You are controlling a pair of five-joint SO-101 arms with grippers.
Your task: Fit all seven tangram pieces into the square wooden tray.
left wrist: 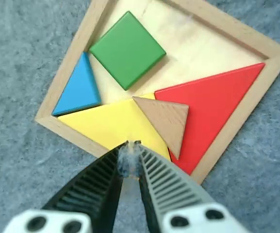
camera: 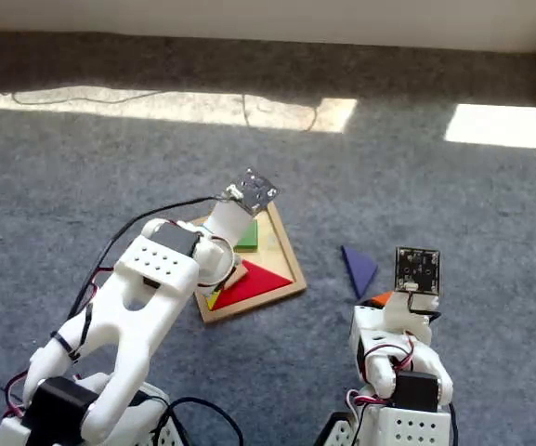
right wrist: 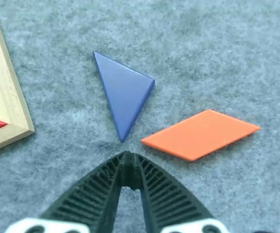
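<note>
On the grey carpeted table (camera: 453,204), the wooden tray (left wrist: 68,65) holds the green square (left wrist: 127,50) and the blue (left wrist: 79,90), yellow (left wrist: 106,126), tan (left wrist: 166,121) and red (left wrist: 212,111) triangles. The purple triangle (right wrist: 125,92) and orange parallelogram (right wrist: 200,134) lie beside the tray. The left gripper (left wrist: 130,145) hovers over the yellow triangle, fingers together. The right gripper (right wrist: 128,158) is near the purple triangle's tip, fingers together.

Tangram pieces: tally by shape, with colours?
Triangles: 5 (light blue, yellow, tan, red, dark blue)
Squares: 1 (green)
Parallelograms: 1 (orange)
Total: 7
</note>
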